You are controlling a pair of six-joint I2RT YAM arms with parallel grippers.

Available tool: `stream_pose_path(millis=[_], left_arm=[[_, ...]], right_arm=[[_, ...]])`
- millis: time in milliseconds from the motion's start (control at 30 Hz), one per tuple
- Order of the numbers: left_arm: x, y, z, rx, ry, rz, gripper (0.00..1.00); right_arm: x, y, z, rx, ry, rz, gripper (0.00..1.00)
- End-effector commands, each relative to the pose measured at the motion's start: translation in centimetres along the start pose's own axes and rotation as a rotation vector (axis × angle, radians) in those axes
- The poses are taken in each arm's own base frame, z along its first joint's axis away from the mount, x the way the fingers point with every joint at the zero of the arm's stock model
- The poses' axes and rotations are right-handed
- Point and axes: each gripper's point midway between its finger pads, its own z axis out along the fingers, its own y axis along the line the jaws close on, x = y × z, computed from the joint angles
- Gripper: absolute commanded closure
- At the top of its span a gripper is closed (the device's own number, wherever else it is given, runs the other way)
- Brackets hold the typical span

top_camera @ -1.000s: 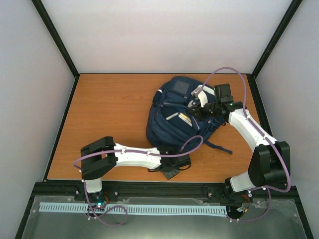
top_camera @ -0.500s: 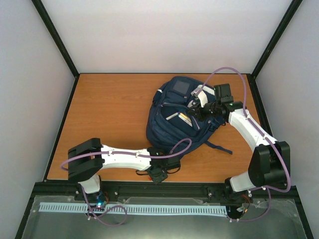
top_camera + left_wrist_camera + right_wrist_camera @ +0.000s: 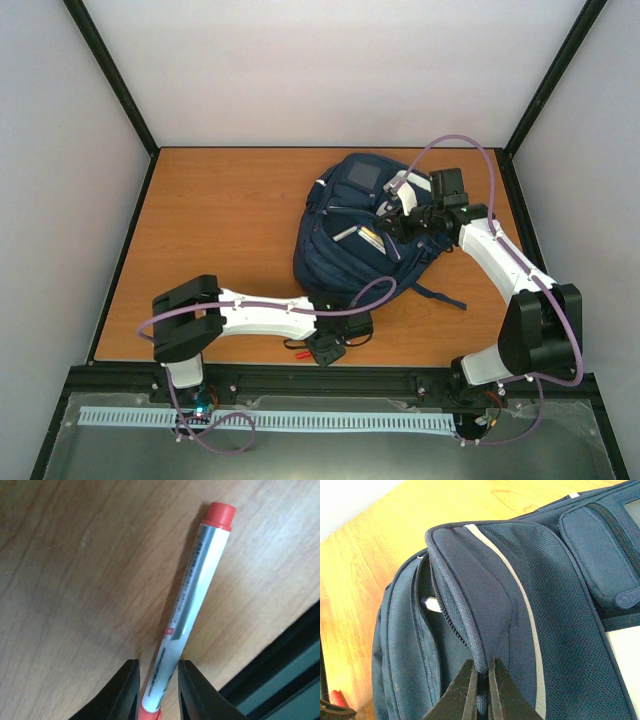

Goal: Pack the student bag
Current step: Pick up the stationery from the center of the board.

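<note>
- While the student bag [image 3: 365, 235] lies flat on the far right part of the table [image 3: 220, 220], its front faces up and one zipped pocket gapes, with a pen [image 3: 431, 602] showing inside.
- The right gripper [image 3: 480, 672] is pinched tight on the piped zipper edge [image 3: 455, 605] of that pocket's flap and holds the mouth apart.
- The left gripper [image 3: 157, 670] sits low at the table's near edge, close beside the bag. Its fingers straddle the lower end of a red-capped marker [image 3: 200, 585] that lies flat on the wood. I cannot tell whether they press on it or stand just clear.
- The bag looks like soft, limp fabric. A pinch probably lifts only the cloth beside it, and the panels would sag and fold rather than hold a shape.
- It is bulky and probably too heavy to raise by one seam. It is better left lying and only opened.
- The best hold is likely the piping along the zipper, which is thicker than the loose panels and gives the jaws a ridge to bite. The dark straps would serve for dragging.
- The marker seems light, stiff and smooth. Held near its end it may swivel, so a grip further up the barrel seems safer.
</note>
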Motion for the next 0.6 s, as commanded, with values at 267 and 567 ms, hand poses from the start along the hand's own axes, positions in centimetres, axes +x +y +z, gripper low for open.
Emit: stream_pose_path(millis=[267, 567], left_arm=[[-0.6, -0.4, 0.8, -0.021, 0.027, 0.066, 0.88], [-2.9, -0.5, -3.7, 0.014, -0.103, 0.035, 0.94]], right_arm=[[-1.3, -0.7, -0.7, 0.021, -0.032, -0.035, 0.97], [-1.3, -0.7, -0.7, 0.022, -0.032, -0.036, 0.97]])
